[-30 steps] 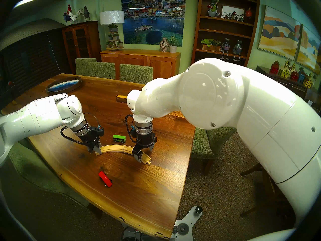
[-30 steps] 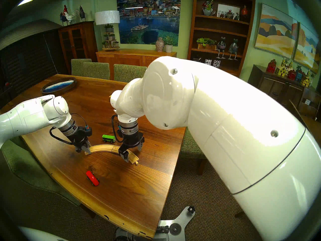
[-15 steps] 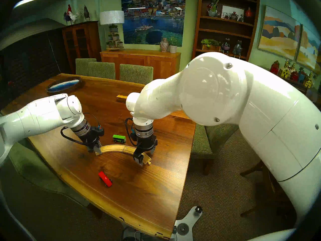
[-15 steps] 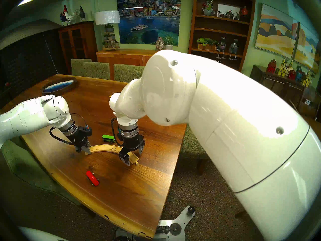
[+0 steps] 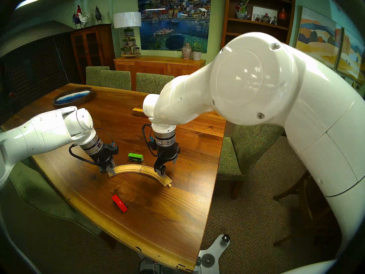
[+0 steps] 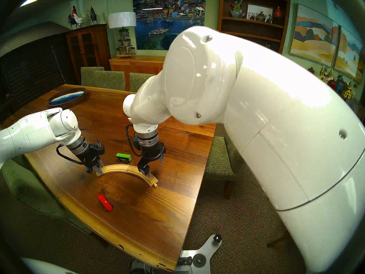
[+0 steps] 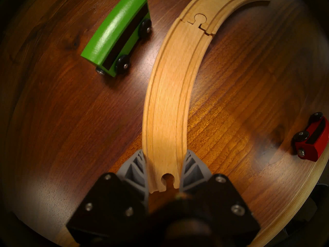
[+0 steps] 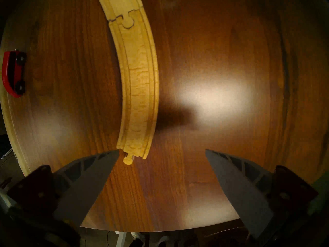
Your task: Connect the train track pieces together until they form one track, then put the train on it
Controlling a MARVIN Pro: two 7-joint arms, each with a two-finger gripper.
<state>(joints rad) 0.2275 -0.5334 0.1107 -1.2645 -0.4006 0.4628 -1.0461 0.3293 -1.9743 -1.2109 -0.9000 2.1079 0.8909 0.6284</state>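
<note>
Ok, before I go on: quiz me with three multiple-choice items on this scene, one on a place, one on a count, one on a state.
1. Where does the green car stand?
A. on the track
B. on the table beside the track's outer edge
C. in the right hand

2. How many track pieces make up the arc?
A. one
B. two
C. four

3. How is the left hand set?
A. closed on the socket end of the track
B. wide open above the red car
C. holding the wooden block

Answers:
1 B, its wheels rest on the table, clear of the grooves.
2 B, a single peg-and-socket seam shows mid-arc.
3 A, its fingers press both sides of that end, while the right hand hangs open and the red car lies apart.
</note>
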